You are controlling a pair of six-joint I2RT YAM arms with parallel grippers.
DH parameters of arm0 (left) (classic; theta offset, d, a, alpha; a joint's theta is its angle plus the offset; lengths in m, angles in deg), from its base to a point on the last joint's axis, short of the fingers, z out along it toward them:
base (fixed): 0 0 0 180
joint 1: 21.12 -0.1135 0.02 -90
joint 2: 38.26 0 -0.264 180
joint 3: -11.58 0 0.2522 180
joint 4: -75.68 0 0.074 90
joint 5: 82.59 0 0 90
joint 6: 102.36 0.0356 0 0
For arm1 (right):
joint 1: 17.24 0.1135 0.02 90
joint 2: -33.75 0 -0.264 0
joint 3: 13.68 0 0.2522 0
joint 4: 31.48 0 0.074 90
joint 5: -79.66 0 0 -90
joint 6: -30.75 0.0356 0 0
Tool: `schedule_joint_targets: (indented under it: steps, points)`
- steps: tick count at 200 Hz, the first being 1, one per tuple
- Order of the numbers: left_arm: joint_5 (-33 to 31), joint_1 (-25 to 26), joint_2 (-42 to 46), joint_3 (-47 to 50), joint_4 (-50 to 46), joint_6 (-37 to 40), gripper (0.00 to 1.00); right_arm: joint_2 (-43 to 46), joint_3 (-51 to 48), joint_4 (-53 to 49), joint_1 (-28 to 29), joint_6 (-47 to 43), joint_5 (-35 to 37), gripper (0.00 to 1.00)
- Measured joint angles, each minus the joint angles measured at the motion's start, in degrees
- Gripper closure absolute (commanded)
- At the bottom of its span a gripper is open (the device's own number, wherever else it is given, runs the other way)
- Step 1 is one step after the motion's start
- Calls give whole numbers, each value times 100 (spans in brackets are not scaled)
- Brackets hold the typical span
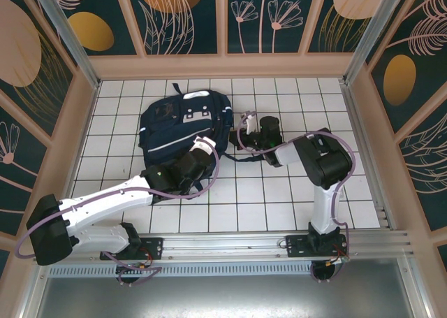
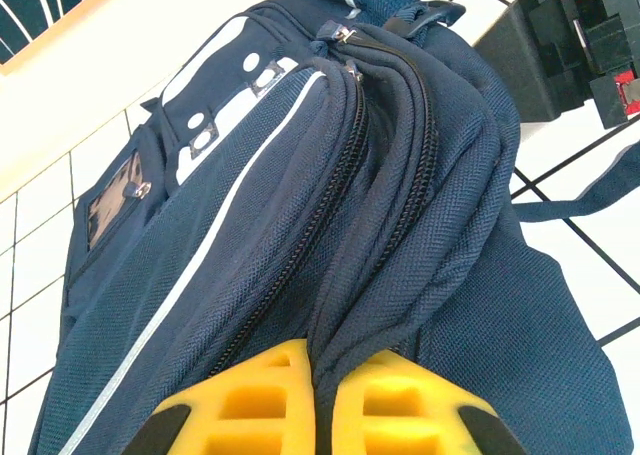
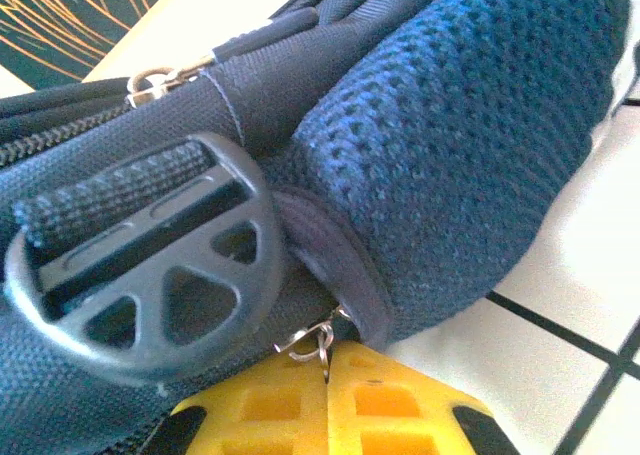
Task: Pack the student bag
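Left wrist: left pincer (image 2: 322, 395), right pincer (image 3: 328, 400) clenched on student bag (image 2: 300, 175); zips above.

The student bag's (image 2: 420, 275) fold hides the left tool's (image 2: 325, 400) pad faces, and the bottom edge crops its fingers (image 2: 250, 405).

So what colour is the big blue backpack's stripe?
White. The stripe shows best in the left wrist view.
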Motion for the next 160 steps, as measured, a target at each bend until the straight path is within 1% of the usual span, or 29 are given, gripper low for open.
schedule_joint_targets:
  steps: [46, 103, 125, 160]
  points:
    - [13, -33, 0, 4, 2, -9, 100, 442, -404, -52, 0, -15, 280, 100]
    - [15, -39, -90, 28, 94, -160, 100, 1255, -968, -111, 26, -74, 533, 100]
    - [20, -76, -105, 44, 151, -223, 100, 1552, -1147, -175, 190, -170, 654, 100]
    - [55, -105, -190, 44, 201, -315, 100, 1945, -1268, -516, 636, -356, 970, 100]
